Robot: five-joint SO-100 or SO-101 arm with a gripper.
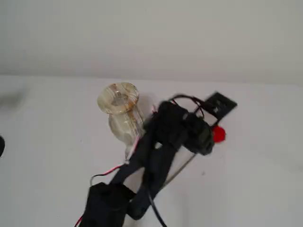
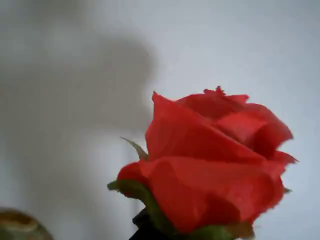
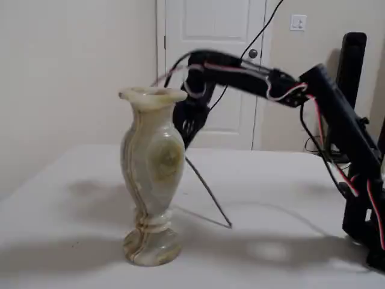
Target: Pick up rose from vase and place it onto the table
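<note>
Red petals pretty much filled the wrist view: the bright red rosebud on its thin grey-green stem (image 2: 215, 170) sat right up against the lens, green sepals underneath and plain white surface blurred behind it. A sliver of tan stone rim poked into the bottom left corner there.

From the side-on fixed view, the cream and tan banded stone vase (image 3: 151, 174) stood upright near the camera on the white table (image 3: 271, 198), wide flared rim on top, round foot down. The rose was out of the vase. Its stem slanted down to the right behind the vase, lower tip touching the table or just about, upper end up in the black gripper (image 3: 187, 127), which hung behind and a bit right of the rim.

In the high fixed view the bud (image 1: 218, 135) showed just right of the gripper head (image 1: 206, 137), vase (image 1: 120, 111) to the left, stem running down-left under the black arm (image 1: 156, 161).

Jaws looked clamped on the stem just below the bud, though the motion blur made the exact gap hard to read.
</note>
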